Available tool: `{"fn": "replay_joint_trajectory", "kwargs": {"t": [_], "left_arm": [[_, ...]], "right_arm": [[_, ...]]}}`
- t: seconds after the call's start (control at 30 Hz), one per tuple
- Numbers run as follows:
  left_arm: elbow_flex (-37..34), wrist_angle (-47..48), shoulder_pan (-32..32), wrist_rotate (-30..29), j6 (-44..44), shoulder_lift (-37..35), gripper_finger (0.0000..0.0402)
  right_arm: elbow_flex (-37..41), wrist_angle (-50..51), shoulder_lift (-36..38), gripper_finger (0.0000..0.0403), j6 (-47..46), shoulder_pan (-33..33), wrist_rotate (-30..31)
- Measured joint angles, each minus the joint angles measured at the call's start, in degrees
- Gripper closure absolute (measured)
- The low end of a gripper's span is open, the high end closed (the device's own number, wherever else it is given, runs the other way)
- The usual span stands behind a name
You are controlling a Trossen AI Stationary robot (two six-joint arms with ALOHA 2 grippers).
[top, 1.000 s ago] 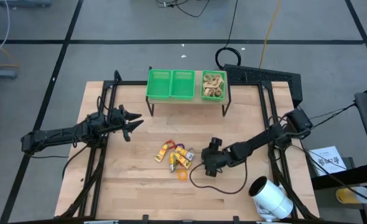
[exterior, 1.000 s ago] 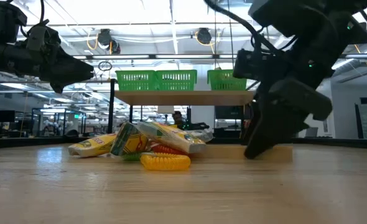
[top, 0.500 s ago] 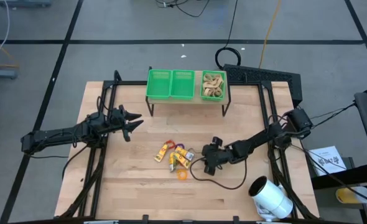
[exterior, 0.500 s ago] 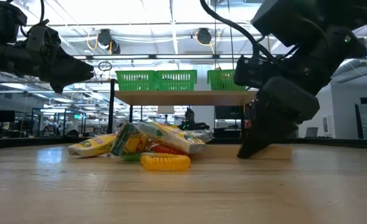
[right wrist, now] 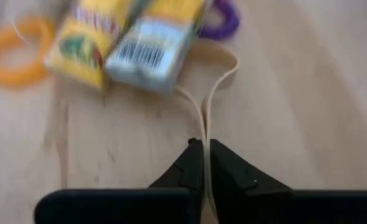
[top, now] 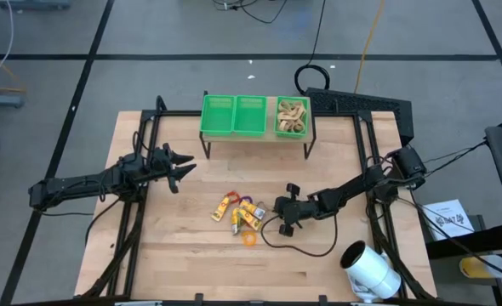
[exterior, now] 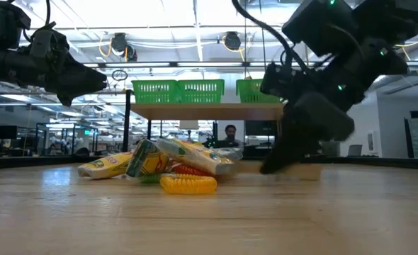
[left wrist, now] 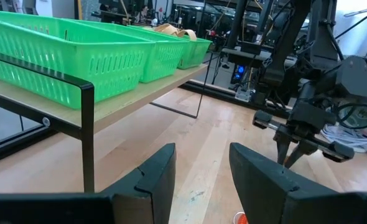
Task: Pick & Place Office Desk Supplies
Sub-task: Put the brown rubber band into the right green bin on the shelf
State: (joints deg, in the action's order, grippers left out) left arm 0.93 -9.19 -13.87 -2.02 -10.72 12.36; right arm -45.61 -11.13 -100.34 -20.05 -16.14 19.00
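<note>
Right gripper (right wrist: 203, 152) low at the table (top: 191, 263), fingertips pinched together on a thin tan rubber band (right wrist: 209, 93); the loop runs out from between the tips, stretched narrow, far end tucked under the nearest yellow packet (right wrist: 152, 37). Just past the tips sits the pile of supplies (top: 241, 214): a second yellow crayon-style packet (right wrist: 87, 40) beside the first, an orange coil ring (right wrist: 12, 53) off to one side of them, a purple coil ring (right wrist: 224, 22) behind the packets on the other side. In the low view the same gripper (exterior: 269, 166) hangs tip-down touching the wood, close beside the pile, a yellow coil (exterior: 188, 185) lying at the front of the heap. A long black cable loop (top: 298, 246) hangs above the table near the right gripper. Farther off, the white cylinder (top: 370, 270) lies at the table corner in front of the right arm. Beyond the pile, the shelf (top: 255, 136) carries three green baskets (top: 234, 116); the basket (top: 293, 117) nearest the right arm holds tan rubber bands. Left gripper (top: 181, 167) hovers well apart from the pile, raised above the table, fingers (left wrist: 155, 177) parted with nothing between them, pointing toward the shelf leg
</note>
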Motion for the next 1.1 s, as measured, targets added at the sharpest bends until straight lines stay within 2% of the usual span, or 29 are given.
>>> {"fn": "replay_joint_trajectory", "kwargs": {"t": [0.23,0.47,0.7,0.9,1.1], "left_arm": [[0.0,0.02,0.0,0.0,0.0,0.0,0.0243],[0.0,0.0,0.0,0.0,0.0,0.0,0.0243],[0.0,0.02,0.0,0.0,-0.01,0.0,0.0243],[0.0,0.0,0.01,-0.01,0.0,-0.01,0.0243],[0.0,-0.02,0.01,0.0,0.0,-0.01,0.0243]], "right_arm": [[-0.02,-0.15,9.01,0.0396,6.14,0.14,1.01],[-0.09,-1.89,17.87,0.0399,11.12,0.13,7.41],[-0.13,-7.65,21.08,0.0399,18.18,1.0,16.59],[-0.16,-13.44,24.28,0.0397,23.99,6.44,23.98],[-0.17,-14.98,28.24,0.0398,23.78,15.53,24.42]]}}
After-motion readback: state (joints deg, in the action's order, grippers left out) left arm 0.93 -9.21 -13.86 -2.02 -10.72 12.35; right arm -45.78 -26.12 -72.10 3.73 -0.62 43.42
